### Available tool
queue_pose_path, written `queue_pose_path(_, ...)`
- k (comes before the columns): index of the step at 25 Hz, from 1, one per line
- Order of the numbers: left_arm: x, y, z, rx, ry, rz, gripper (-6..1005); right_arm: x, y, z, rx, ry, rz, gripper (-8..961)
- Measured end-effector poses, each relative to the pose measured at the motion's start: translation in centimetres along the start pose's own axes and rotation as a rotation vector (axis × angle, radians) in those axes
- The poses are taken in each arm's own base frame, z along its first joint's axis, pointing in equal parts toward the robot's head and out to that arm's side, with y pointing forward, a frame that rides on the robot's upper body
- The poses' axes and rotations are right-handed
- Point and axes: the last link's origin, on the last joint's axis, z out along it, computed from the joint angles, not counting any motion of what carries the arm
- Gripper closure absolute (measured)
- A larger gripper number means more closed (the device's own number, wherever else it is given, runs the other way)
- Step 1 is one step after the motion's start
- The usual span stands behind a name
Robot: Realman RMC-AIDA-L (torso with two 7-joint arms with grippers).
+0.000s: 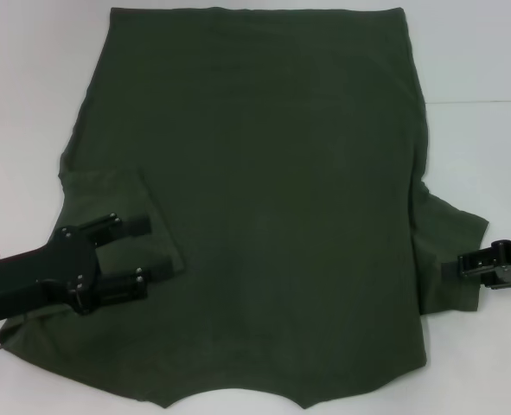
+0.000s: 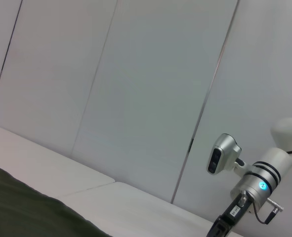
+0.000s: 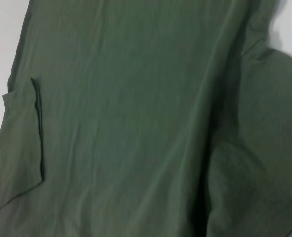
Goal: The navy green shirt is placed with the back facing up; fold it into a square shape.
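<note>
White tabletop (image 1: pixel 30 78): dark olive-green cotton shirt (image 1: pixel 264 199), left sleeve folded inward (9 o'clock); left gripper (image 1: pixel 143 255) spread, empty; right gripper (image 1: pixel 467 264) closing at right sleeve, unfolded.

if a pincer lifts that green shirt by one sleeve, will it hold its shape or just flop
Probably flop: the olive green shirt lies flat with soft ripples. Its left sleeve, by the open left pincer, already lies folded over the body, so it bends readily. The matte fabric looks unlikely to slip; the right pincer sits at the other sleeve.
</note>
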Motion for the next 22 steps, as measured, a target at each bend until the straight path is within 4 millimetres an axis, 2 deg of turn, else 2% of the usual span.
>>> queue_pose_path(12,0.03,-0.01,0.04,-0.001,0.002,-0.001,132,0.12,-0.01,0.31,0.001,-0.003,-0.017,479)
queue_pose_path(17,0.04,-0.01,0.05,-0.001,0.002,-0.003,133,0.08,0.02,0.28,0.003,-0.001,-0.020,690)
queue_pose_path(20,0.04,-0.01,0.06,-0.001,0.002,-0.003,133,0.03,0.07,0.28,0.005,0.001,-0.025,919)
queue_pose_path(22,0.04,-0.01,0.05,-0.001,0.002,-0.003,133,0.01,0.06,0.25,0.007,0.001,-0.027,927)
